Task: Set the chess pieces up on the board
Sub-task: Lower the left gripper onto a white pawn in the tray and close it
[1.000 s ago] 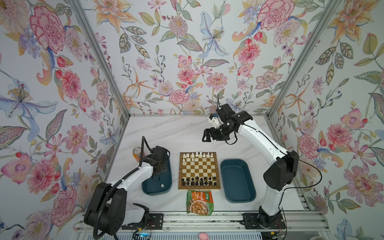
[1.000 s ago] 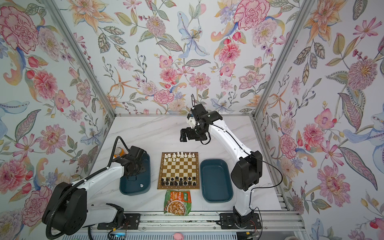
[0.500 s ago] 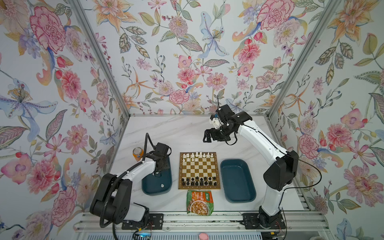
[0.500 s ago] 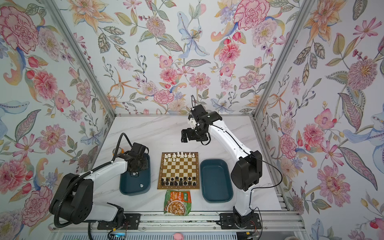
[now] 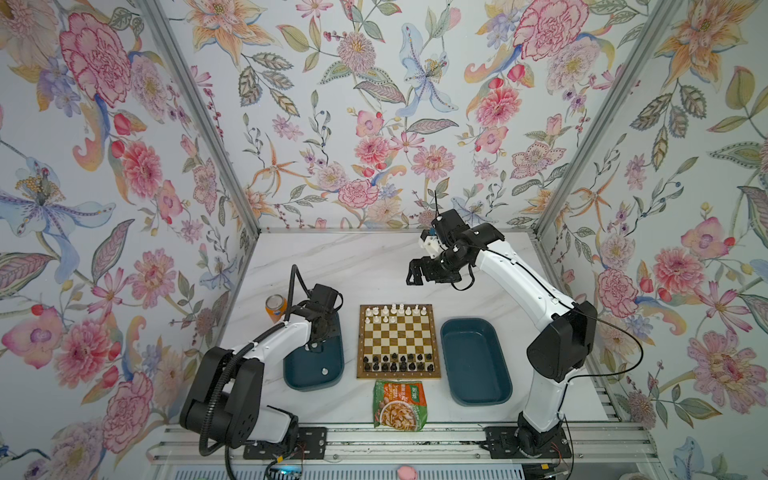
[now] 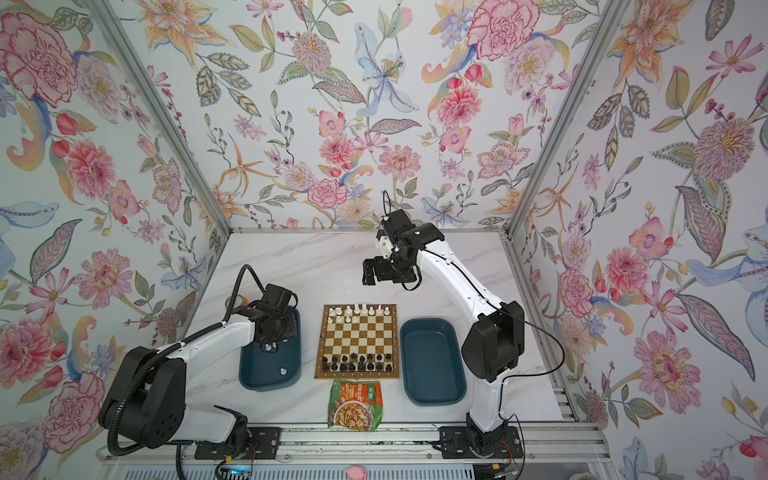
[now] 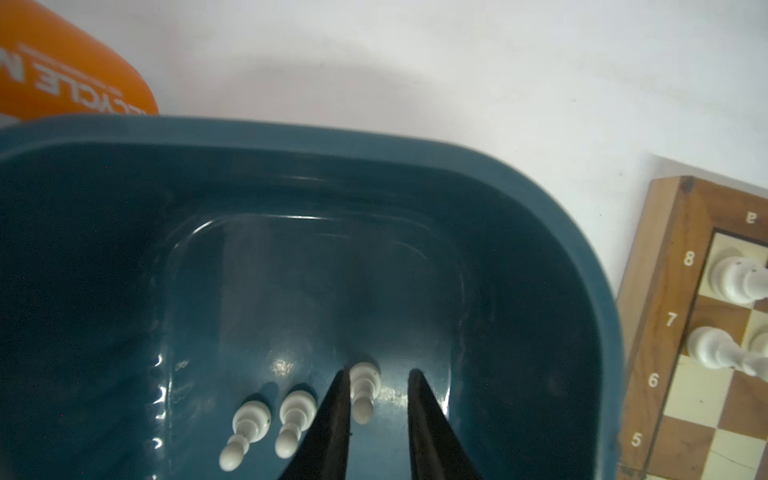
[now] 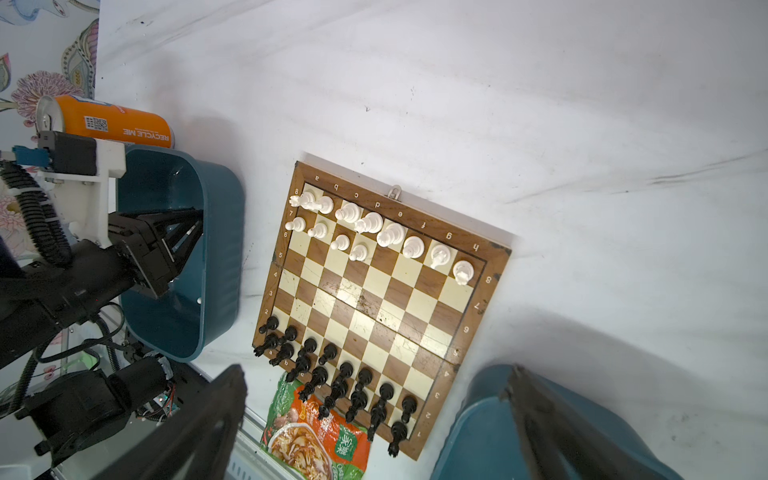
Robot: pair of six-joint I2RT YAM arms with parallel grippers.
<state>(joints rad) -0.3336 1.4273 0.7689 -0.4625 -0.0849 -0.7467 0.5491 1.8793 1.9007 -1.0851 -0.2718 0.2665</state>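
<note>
The board (image 5: 399,375) lies mid-table. White chess pieces (image 5: 397,309) fill its far row, with several white pawns in front of them at the left. Black pieces (image 5: 399,362) fill the two near rows. My left gripper (image 7: 378,372) reaches down into the left teal tray (image 7: 291,133). It is narrowly open around an upright white pawn (image 7: 365,390) that touches one finger, with a gap to the other. Two more white pawns (image 7: 295,419) stand beside it. My right gripper (image 5: 415,276) hangs wide open and empty above the table behind the board.
A lone white pawn (image 5: 324,371) stands near the left tray's front end. An orange can (image 5: 276,306) stands behind that tray. A second teal tray (image 5: 473,361) lies right of the board, with nothing in it. A snack packet (image 5: 400,405) lies at the board's near edge.
My left gripper has shifted a little toward the far end of its tray and its jaws have narrowed slightly. The right arm has not moved.
</note>
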